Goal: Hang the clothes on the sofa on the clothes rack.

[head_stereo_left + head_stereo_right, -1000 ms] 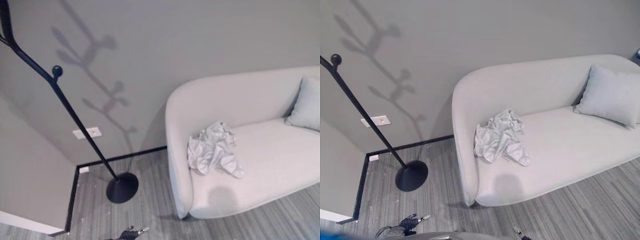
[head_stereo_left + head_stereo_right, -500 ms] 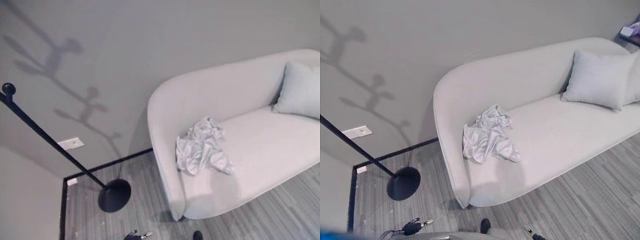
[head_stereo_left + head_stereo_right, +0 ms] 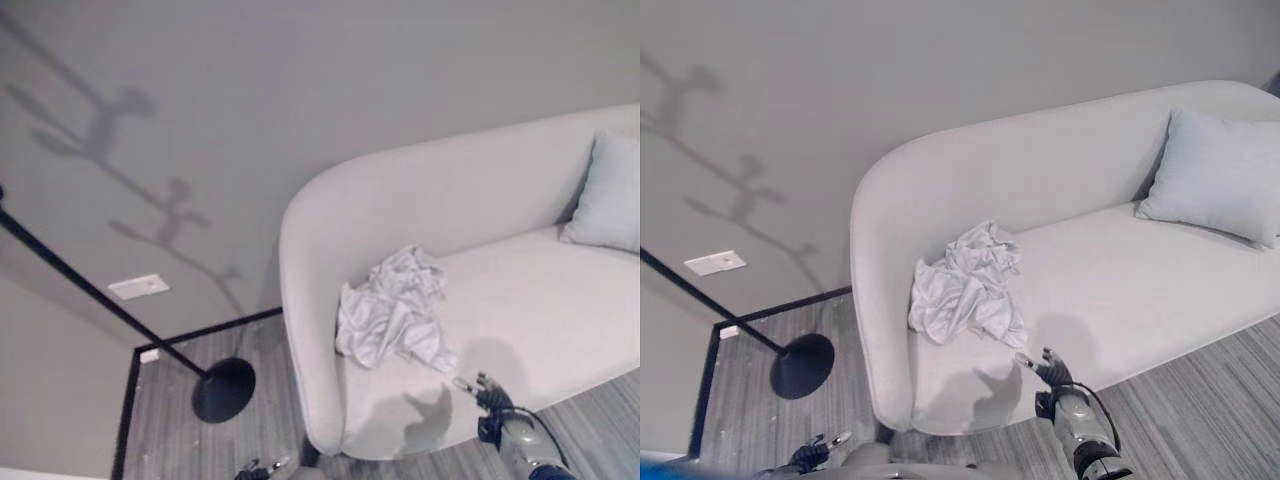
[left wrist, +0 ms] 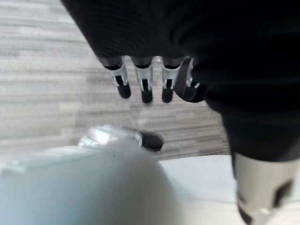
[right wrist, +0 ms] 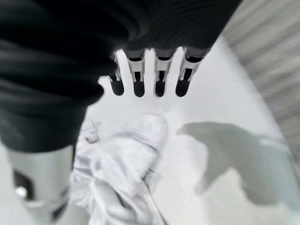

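- Your left hand (image 3: 818, 452) hangs low with fingers relaxed, clear of the clothes rack (image 3: 790, 362).
- Your right hand (image 3: 1049, 372) has risen over the seat, fingers straight (nothing held); the clothes (image 3: 962, 286) lie crumpled just beyond on the sofa (image 3: 1120, 270), so reach next.

Evenly bright; soft branching shadow across the wall (image 3: 250, 100), hand-shaped shadow on the sofa (image 3: 1110, 280) seat's front edge.

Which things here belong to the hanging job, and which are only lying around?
For the job:
- crumpled white clothes
- sofa
- black clothes rack
- right robot hand, open, above the seat edge near the clothes
- left robot hand, open, low over the floor

Just around:
- grey cushion
- wall socket
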Controlling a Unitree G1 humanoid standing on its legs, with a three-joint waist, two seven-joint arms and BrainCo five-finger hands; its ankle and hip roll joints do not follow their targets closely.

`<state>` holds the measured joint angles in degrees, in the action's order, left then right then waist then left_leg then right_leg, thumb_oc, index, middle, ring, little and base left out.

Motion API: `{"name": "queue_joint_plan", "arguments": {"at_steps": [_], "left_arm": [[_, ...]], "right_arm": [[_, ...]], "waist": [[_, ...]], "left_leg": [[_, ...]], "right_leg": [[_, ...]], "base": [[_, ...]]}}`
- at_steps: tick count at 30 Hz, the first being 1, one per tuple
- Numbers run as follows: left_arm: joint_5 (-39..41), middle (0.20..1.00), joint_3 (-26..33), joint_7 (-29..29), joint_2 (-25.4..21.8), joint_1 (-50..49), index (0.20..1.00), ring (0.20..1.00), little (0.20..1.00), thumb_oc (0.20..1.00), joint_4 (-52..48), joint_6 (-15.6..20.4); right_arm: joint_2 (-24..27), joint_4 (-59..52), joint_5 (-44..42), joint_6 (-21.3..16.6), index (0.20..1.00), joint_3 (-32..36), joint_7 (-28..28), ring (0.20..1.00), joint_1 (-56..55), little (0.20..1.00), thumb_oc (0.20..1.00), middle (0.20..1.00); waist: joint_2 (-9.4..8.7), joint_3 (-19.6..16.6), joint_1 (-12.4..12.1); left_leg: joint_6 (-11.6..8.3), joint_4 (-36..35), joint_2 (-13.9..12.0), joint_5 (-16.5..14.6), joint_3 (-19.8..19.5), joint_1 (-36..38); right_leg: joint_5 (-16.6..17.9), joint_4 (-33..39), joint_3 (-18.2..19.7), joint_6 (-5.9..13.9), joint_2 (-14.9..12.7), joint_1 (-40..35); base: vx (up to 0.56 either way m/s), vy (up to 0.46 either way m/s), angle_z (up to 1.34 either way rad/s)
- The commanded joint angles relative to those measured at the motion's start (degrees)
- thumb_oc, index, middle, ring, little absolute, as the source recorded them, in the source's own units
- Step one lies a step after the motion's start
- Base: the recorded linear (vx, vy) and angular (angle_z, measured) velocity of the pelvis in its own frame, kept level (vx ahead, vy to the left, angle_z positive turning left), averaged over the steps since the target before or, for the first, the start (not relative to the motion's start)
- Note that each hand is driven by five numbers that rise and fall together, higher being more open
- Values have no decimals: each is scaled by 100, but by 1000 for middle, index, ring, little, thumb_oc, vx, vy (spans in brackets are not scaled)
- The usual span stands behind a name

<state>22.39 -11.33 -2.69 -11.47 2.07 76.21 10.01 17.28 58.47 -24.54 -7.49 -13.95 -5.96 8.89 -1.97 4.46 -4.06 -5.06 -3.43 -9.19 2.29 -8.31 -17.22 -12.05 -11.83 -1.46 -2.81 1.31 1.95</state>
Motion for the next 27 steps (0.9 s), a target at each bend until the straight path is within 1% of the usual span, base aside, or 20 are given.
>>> {"name": "queue_joint_plan", "arguments": {"at_steps": [1,2,3,4,6,7,8,9,10,11,12,13,16,19,20,23,24,25,26,27], "left_arm": [[-24,1000,-72,-58,375,261,1000,1000,1000,1000,56,154],[-111,1000,-89,-71,359,269,1000,1000,1000,1000,53,145],[-185,1000,-82,-44,374,256,1000,1000,1000,1000,112,133],[-323,1000,-88,6,397,239,1000,1000,1000,1000,252,67],[-523,1000,-110,6,343,210,1000,1000,1000,1000,237,43],[-523,1000,-110,5,342,208,1000,1000,1000,1000,236,43],[-676,1000,-143,-53,197,271,1000,1000,1000,1000,104,70],[-677,1000,-143,-53,196,272,1000,1000,1000,1000,104,70],[-796,1000,-170,-125,161,319,1000,1000,1000,1000,83,77],[-796,1000,-170,-125,161,320,1000,1000,1000,1000,84,77],[-828,1000,-190,-231,152,324,1000,1000,1000,1000,53,88],[-828,1000,-189,-231,152,325,1000,1000,1000,1000,53,88],[-789,1000,-211,-317,130,362,1000,1000,1000,1000,21,138],[-700,1000,-231,-379,112,390,1000,1000,1000,1000,46,153],[-568,1000,-227,-436,98,390,1000,1000,1000,1000,65,165],[-304,1000,-164,-621,101,371,1000,1000,1000,1000,-11,252],[-168,1000,-114,-696,87,364,1000,1000,1000,1000,-53,312],[45,1000,-9,-824,70,379,1000,1000,1000,1000,-61,372],[45,1000,-8,-824,70,380,1000,1000,1000,1000,-61,372],[136,1000,32,-895,68,376,1000,1000,1000,1000,-74,402]], "right_arm": [[-44,67,317,-140,1000,55,-49,1000,-109,1000,1000,1000],[-42,159,418,-91,1000,-9,-6,1000,-105,1000,1000,1000],[-44,256,546,-64,1000,-57,20,1000,-103,1000,1000,1000],[-92,380,683,-54,1000,-78,46,1000,-114,1000,1000,1000],[-136,310,895,12,1000,-110,58,1000,-182,1000,1000,1000],[-137,308,896,13,1000,-110,57,1000,-184,1000,1000,1000],[-112,-27,1178,-21,1000,-148,-105,1000,-131,1000,1000,1000],[-113,-28,1178,-20,1000,-147,-106,1000,-131,1000,1000,1000],[-40,-200,1600,-6,1000,-179,-378,1000,25,1000,1000,1000],[-41,-201,1602,-5,1000,-179,-378,1000,25,1000,1000,1000],[48,-436,2018,12,1000,-271,-605,1000,229,1000,1000,1000],[47,-436,2019,12,1000,-271,-605,1000,230,1000,1000,1000],[219,-457,2376,29,1000,-476,-829,1000,724,1000,1000,1000],[221,-240,2359,62,1000,-554,-1001,1000,1123,1000,1000,1000],[191,93,2414,121,1000,-645,-1185,1000,1485,1000,1000,1000],[172,603,2917,291,1000,-833,-1694,1000,1941,1000,1000,1000],[180,751,3027,337,1000,-839,-1868,1000,2076,1000,1000,1000],[161,972,3053,357,1000,-794,-2245,1000,2289,1000,1000,1000],[160,975,3053,355,1000,-794,-2247,1000,2292,1000,1000,1000],[139,1060,3131,378,1000,-787,-2517,1000,2340,1000,1000,1000]], "waist": [[-182,-90,-50],[-162,-103,-93],[-104,-154,-126],[-65,-246,-146],[-67,-338,-130],[-70,-336,-131],[-122,-377,-104],[-124,-377,-106],[-150,-316,-132],[-151,-319,-132],[-184,-231,-171],[-183,-236,-169],[-223,-102,-248],[-246,-37,-316],[-263,14,-421],[-266,76,-552],[-268,89,-616],[-271,122,-709],[-271,122,-707],[-263,147,-763]], "left_leg": [[-64,-42,244,314,123,117],[-102,31,160,364,209,75],[-84,51,112,432,276,183],[-125,47,99,512,295,292],[-116,109,167,542,388,426],[-115,109,170,540,391,431],[-49,237,297,380,630,462],[-48,242,298,376,633,461],[20,399,360,265,714,343],[21,408,361,260,714,335],[80,609,438,158,746,103],[81,617,438,154,745,93],[128,834,513,80,721,-294],[147,894,547,81,694,-494],[155,901,566,107,657,-658],[146,908,580,144,575,-845],[141,906,586,163,546,-901],[143,944,605,169,491,-997],[143,948,605,168,489,-1001],[145,993,623,156,451,-1039]], "right_leg": [[466,1242,284,699,-531,-843],[445,1259,330,731,-591,-936],[447,1288,389,773,-630,-1024],[505,1331,412,841,-729,-1084],[628,1397,398,930,-944,-1089],[628,1401,399,931,-948,-1095],[803,1396,456,1092,-1217,-847],[802,1396,459,1093,-1219,-846],[919,1441,444,1153,-1326,-680],[919,1442,444,1154,-1327,-676],[1050,1506,435,1202,-1394,-500],[1050,1506,435,1203,-1394,-494],[1165,1579,380,1211,-1414,-222],[1235,1617,363,1217,-1399,-74],[1262,1662,313,1215,-1373,35],[1298,1683,250,1207,-1327,165],[1302,1683,222,1212,-1315,192],[1287,1683,190,1215,-1296,221],[1287,1683,188,1215,-1296,222],[1282,1683,163,1218,-1292,223]], "base": [[306,246,-56],[191,189,-11],[325,328,18],[327,340,13],[229,242,-31],[209,320,-35],[138,242,-21],[144,343,-54],[8,103,-73],[-36,163,-78],[-43,62,-21],[-59,83,1],[-89,28,2],[-87,-2,2],[-61,-17,1],[-47,-23,7],[-22,-30,29],[-8,-25,30],[2,-17,28],[21,-8,20]]}}
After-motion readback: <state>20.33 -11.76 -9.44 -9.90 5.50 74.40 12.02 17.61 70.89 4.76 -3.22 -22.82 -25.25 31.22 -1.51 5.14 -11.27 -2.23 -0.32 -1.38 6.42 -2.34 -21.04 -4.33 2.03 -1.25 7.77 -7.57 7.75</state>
